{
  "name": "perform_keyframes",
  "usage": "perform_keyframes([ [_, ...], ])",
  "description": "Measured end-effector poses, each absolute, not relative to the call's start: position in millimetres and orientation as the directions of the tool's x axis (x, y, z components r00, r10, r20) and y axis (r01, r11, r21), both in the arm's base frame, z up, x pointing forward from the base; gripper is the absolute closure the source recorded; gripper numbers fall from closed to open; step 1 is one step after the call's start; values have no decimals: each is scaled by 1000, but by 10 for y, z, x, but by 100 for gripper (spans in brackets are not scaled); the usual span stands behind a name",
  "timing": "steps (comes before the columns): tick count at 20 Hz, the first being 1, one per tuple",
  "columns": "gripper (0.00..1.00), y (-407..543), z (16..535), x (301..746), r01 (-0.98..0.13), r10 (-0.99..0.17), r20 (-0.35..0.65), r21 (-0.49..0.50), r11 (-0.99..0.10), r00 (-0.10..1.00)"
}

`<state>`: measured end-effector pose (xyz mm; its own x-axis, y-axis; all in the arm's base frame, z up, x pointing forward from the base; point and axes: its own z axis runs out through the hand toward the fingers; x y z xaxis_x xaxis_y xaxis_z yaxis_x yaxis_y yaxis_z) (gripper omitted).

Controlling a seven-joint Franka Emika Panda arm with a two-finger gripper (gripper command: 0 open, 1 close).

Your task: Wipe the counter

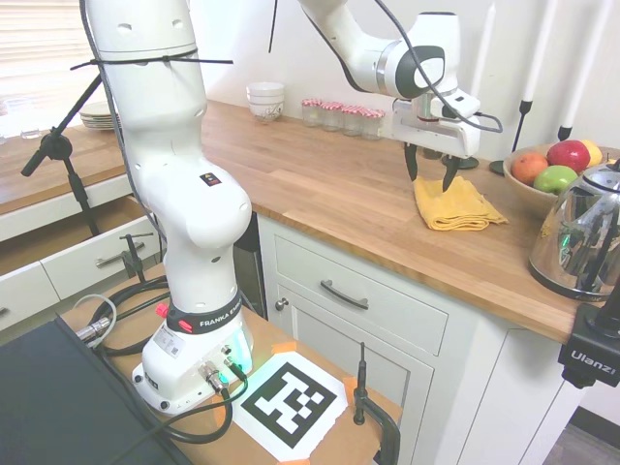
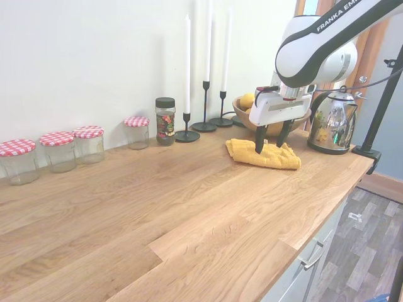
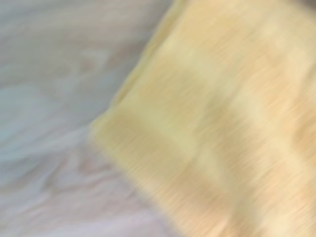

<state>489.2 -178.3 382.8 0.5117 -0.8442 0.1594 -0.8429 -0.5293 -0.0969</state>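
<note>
The counter [image 1: 320, 189] [image 2: 157, 207] is a long warm-brown plank top over white cabinets. A folded yellow cloth [image 1: 457, 206] [image 2: 244, 151] lies on it near the fruit bowl. My gripper [image 1: 430, 178] [image 2: 271, 146] hangs straight down over the cloth's edge, open, with nothing between its fingers. Its tips are a little above the cloth. The blurred wrist view shows the cloth [image 3: 222, 123] filling most of the picture, with bare counter [image 3: 49, 98] beside it.
Red-lidded glass jars [image 1: 339, 114] [image 2: 56, 148] line the wall. Stacked white bowls [image 1: 265, 100], a spice jar [image 2: 165, 121] and black candlesticks [image 2: 204, 107] also stand at the back. A fruit bowl [image 1: 552, 172] and a steel kettle [image 1: 581, 237] [image 2: 332, 129] sit just beyond the cloth.
</note>
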Motion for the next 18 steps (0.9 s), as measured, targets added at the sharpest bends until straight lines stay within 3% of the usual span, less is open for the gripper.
perform_keyframes([
  [7,0,-2039,3694,5122,-828,-827,206,-103,-551,524],
  [16,0,-2129,3330,5235,-842,-840,183,-92,-532,511],
  [17,100,-2135,3327,5233,-845,-845,179,-96,-526,505],
  [18,100,-2143,3324,5229,-848,-848,175,-100,-521,501],
])
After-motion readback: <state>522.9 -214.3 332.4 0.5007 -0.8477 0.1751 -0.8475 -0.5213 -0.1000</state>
